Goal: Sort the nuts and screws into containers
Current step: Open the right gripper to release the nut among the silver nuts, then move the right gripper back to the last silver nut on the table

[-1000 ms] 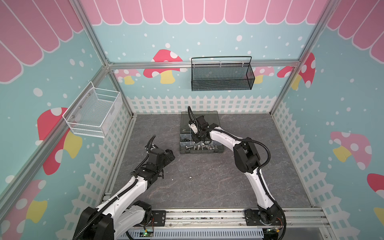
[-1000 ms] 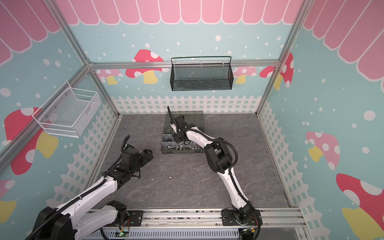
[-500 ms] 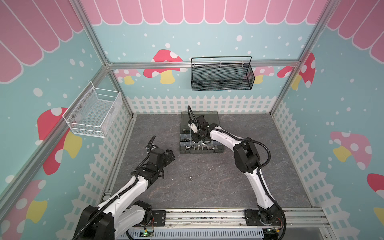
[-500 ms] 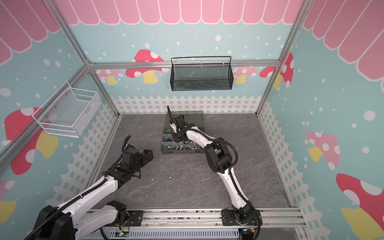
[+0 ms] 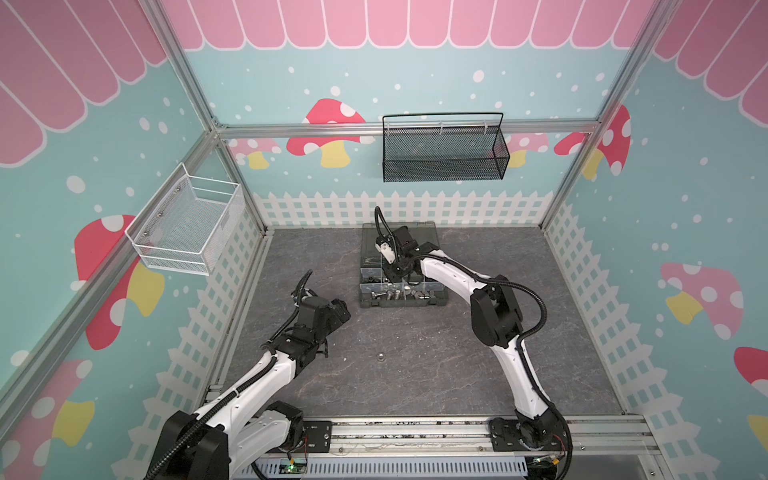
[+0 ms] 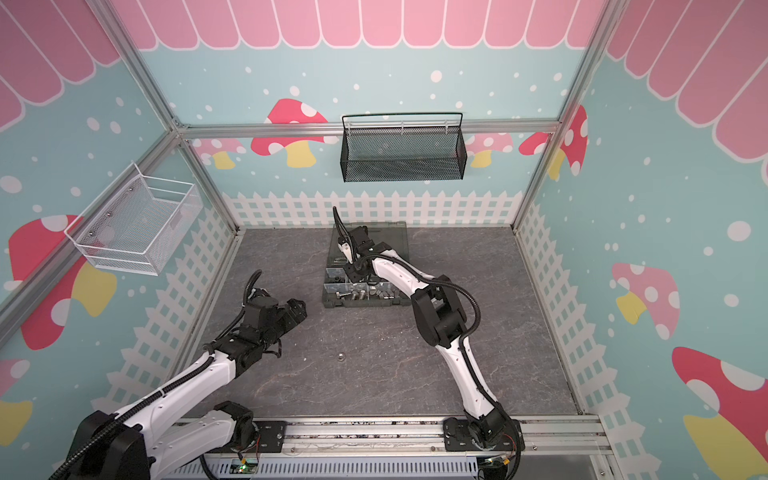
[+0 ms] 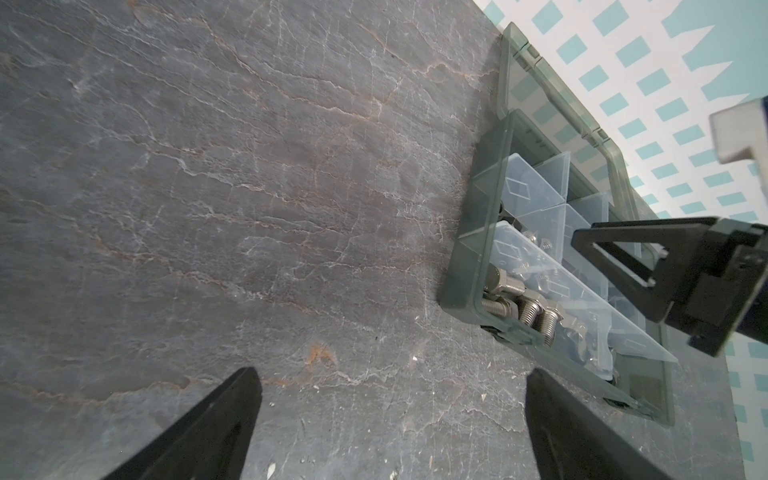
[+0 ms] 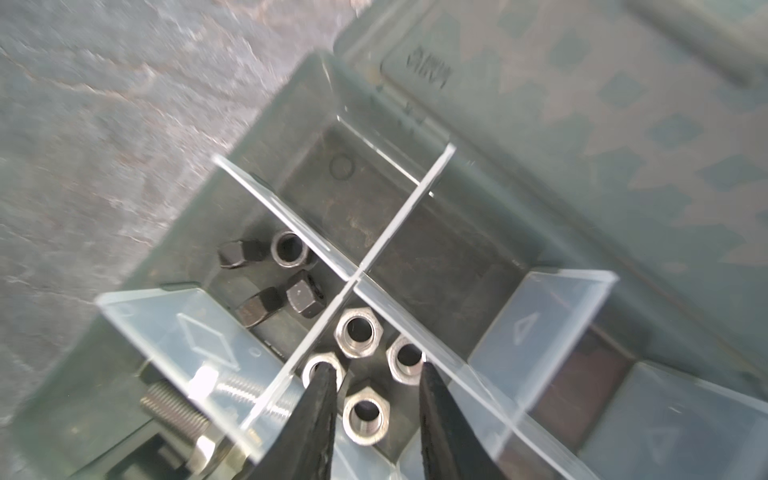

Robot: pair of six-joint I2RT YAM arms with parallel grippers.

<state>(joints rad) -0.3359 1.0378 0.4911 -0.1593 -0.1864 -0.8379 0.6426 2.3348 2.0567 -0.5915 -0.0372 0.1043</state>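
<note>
The dark grey organiser case (image 5: 402,306) (image 6: 361,305) lies open at the back middle of the table. My right gripper (image 5: 394,275) (image 8: 375,370) reaches down into one of its containers, open, above several silver nuts (image 8: 359,332). One nut (image 8: 365,411) lies loose between the fingers, touching neither. Black nuts (image 8: 305,293) fill the neighbouring container, and a silver screw (image 8: 174,407) lies in another. More silver screws (image 7: 528,316) sit in the front row. My left gripper (image 5: 343,309) (image 7: 392,374) hovers open and empty over bare table left of the case (image 7: 461,282). A small shiny piece (image 5: 379,356) (image 6: 340,356) lies alone on the table.
The smoky lid (image 8: 582,104) lies folded back behind the case. A black mesh basket (image 5: 444,153) hangs on the back wall and a white wire basket (image 5: 187,228) on the left wall. An aluminium rail (image 5: 415,432) runs along the front edge.
The right gripper's jaws have spread a little inside the nut compartment. The right arm has shifted slightly; the left arm has not visibly shifted.
</note>
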